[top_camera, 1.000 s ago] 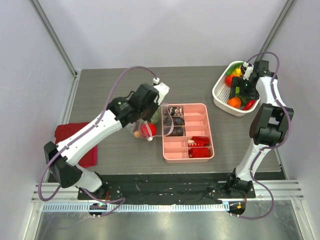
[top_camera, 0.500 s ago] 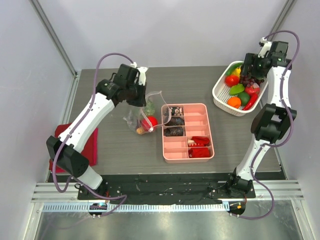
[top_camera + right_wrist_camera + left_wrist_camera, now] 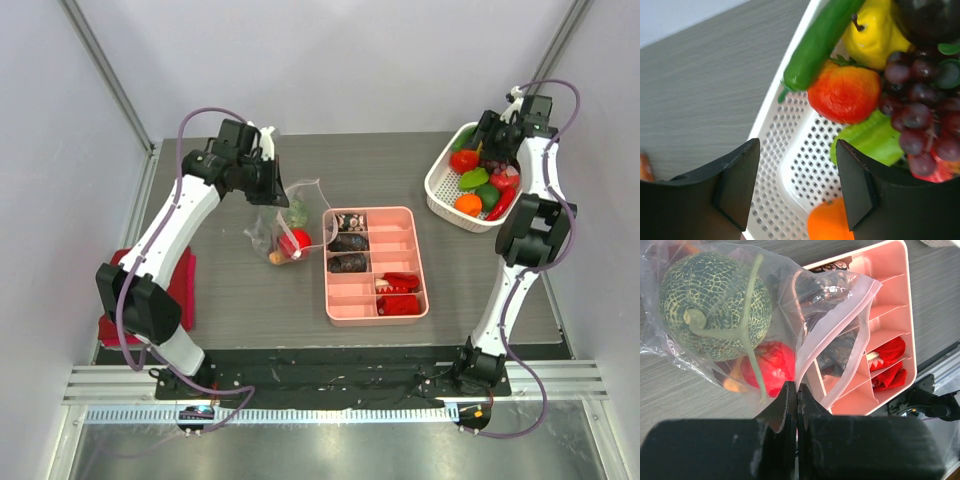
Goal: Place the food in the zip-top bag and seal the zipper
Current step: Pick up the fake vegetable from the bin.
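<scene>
**Desk:** Where is the zip-top bag (image 3: 285, 225) seen?

**Photographer:** It is seen just beside the pink tray (image 3: 415, 300), at its 9 o'clock, with its top edge held up. A netted green melon (image 3: 715, 305), a red tomato (image 3: 772, 372) and an orange piece (image 3: 735, 385) are contained in it. The zipper (image 3: 856, 335) is shown unsealed, the mouth gaping.

**Desk:** How are the grippers pictured?

**Photographer:** The left gripper (image 3: 796, 390) is clamped on the bag's edge, fingers pressed together. The right gripper (image 3: 797, 185) is held with fingers spread, nothing between them, above the white basket (image 3: 437, 190) at the tray's 1 o'clock, where a cucumber (image 3: 815, 42) and grapes (image 3: 920, 115) are heaped. A red cloth (image 3: 185, 290) is seen at the bag's 8 o'clock.
</scene>
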Action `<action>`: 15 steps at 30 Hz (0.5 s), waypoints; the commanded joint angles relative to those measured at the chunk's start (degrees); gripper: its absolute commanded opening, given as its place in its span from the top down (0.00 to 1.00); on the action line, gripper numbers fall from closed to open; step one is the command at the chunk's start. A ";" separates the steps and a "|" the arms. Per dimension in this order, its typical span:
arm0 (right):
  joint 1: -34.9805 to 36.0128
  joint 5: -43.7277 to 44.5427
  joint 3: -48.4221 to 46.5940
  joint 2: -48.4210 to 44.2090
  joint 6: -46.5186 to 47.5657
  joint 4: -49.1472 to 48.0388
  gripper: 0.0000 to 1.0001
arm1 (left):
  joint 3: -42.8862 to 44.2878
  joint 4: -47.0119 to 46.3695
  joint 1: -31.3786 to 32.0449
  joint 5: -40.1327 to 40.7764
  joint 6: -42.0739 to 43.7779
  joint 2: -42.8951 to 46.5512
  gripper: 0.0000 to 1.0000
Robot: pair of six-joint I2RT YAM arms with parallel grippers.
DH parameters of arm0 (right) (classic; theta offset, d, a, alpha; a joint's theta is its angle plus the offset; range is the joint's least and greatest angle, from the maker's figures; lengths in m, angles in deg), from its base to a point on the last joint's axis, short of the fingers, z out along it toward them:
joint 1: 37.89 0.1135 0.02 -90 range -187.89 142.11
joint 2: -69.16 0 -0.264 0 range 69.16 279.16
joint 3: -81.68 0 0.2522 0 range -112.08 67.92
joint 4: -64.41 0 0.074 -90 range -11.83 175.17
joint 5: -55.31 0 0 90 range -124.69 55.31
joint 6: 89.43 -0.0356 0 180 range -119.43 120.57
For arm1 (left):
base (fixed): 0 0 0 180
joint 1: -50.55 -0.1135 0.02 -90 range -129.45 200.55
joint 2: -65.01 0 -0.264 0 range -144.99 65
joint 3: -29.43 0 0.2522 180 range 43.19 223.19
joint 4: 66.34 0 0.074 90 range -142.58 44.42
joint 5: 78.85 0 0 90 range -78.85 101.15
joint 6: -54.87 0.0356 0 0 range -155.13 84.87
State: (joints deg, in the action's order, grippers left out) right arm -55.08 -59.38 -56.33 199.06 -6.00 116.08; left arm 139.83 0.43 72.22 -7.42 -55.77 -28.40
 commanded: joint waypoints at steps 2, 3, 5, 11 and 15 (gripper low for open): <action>0.05 -3.88 2.33 -0.18 -12.49 -13.19 0.35 | 3.20 -1.07 -2.33 -4.10 -2.03 -0.55 1.00; 0.05 -3.96 3.47 0.34 -13.64 -16.35 0.36 | 3.20 -0.98 -2.60 -4.28 -2.21 -0.64 1.00; 0.05 -3.70 3.22 1.31 -16.28 -18.30 0.36 | 3.38 -0.55 -2.95 -4.55 -2.12 -0.64 1.00; 0.14 -3.09 0.06 6.05 -19.53 -22.00 0.36 | 3.20 0.25 -4.44 -5.69 -1.77 -0.29 1.00; 0.23 -3.00 -1.09 7.90 -20.68 -23.66 0.34 | 3.38 0.51 -4.80 -5.60 -1.77 -0.37 1.00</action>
State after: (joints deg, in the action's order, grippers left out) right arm -54.99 -62.05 -54.32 206.06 -23.70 97.70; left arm 140.58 1.11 68.07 -11.31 -57.26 -29.12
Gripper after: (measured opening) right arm 0.643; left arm 0.015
